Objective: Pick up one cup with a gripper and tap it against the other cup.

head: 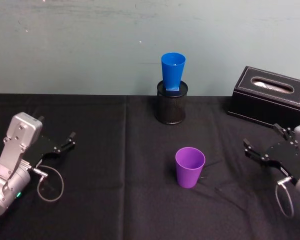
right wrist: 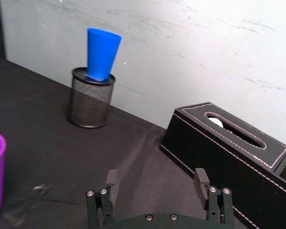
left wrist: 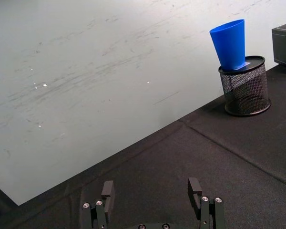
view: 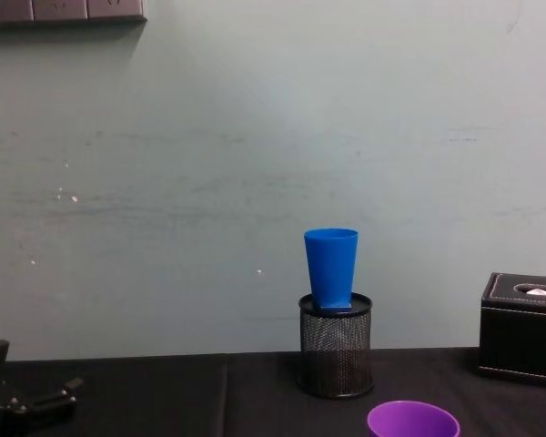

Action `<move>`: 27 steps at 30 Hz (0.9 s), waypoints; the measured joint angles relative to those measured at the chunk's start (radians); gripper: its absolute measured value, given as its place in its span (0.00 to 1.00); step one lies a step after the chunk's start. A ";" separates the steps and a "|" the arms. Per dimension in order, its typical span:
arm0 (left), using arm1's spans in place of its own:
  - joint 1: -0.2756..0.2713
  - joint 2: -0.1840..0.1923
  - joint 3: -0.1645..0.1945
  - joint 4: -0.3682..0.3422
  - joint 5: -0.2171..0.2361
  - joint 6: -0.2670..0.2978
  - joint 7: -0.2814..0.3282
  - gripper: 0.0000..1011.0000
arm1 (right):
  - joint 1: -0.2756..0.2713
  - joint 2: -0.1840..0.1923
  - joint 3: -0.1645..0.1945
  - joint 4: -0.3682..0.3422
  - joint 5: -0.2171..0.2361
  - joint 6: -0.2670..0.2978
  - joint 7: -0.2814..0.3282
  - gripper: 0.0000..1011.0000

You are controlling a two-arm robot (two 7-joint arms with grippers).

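Left gripper [left wrist: 151, 183] and right gripper [right wrist: 156, 172] gape empty. A hard tap from the lower-centre purple plastic tumbler [head: 190, 166] could topple the tapered blue plastic cup [head: 173, 72] off its black wire-mesh holder [head: 171, 106].

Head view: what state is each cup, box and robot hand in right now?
purple cup: upright on the table, empty, untouched.
blue cup: upright, perched on top of the mesh holder.
mesh holder: upright, carrying the blue cup.
tissue box: closed, something white at its slot.
left hand: open, empty.
right hand: open, empty.
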 joint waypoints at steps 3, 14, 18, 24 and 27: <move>0.000 0.000 0.000 0.000 0.000 0.000 0.000 1.00 | -0.027 0.023 0.024 -0.020 0.044 -0.012 0.053 0.99; 0.000 0.000 0.000 0.000 0.000 0.000 0.000 1.00 | -0.119 0.142 0.068 -0.074 0.174 -0.076 0.335 0.99; 0.000 0.000 0.000 0.000 0.000 0.000 0.000 1.00 | -0.141 0.159 0.073 -0.073 0.207 -0.116 0.425 0.99; 0.000 0.000 0.000 0.000 0.000 0.000 0.000 1.00 | -0.144 0.152 0.062 -0.063 0.250 -0.115 0.523 0.99; 0.000 0.000 0.000 0.000 0.000 0.000 0.000 1.00 | -0.139 0.138 0.053 -0.060 0.257 -0.098 0.549 0.99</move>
